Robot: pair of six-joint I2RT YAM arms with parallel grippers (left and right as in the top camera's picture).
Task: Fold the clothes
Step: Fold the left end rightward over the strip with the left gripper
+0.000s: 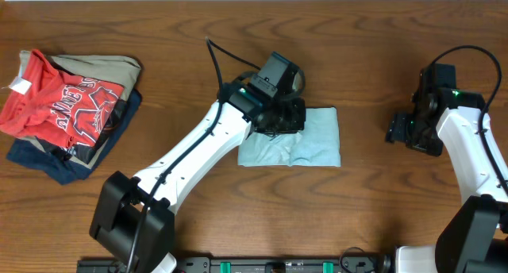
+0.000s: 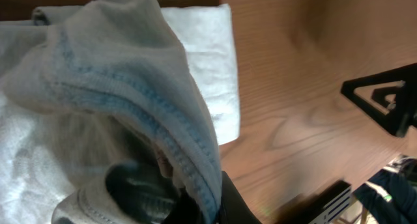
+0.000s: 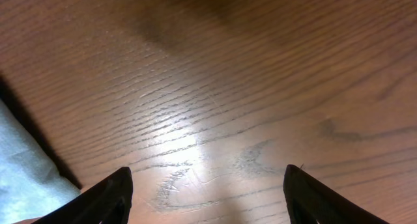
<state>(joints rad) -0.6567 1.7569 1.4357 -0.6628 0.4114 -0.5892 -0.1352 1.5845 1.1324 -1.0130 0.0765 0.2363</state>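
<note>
Wooden table (image 1: 381, 35) from above, with two robot arms and a pale blue T-shirt (image 1: 313, 146) lying folded at its middle.
The left gripper (image 1: 286, 118) is clamped tight on a stitched hem of the T-shirt at its upper left edge, with the fabric bunched over its fingers. The right gripper (image 1: 401, 130) hangs well to the right over bare wood, jaws wide apart, holding nothing. A pile of red, khaki and navy garments (image 1: 71, 106) lies at far left.

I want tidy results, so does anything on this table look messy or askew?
The pale blue T-shirt is folded but wrinkled, edges uneven, one hem pinched in the left gripper. Off to one side, a red shirt lies crumpled on a clothes heap.
</note>
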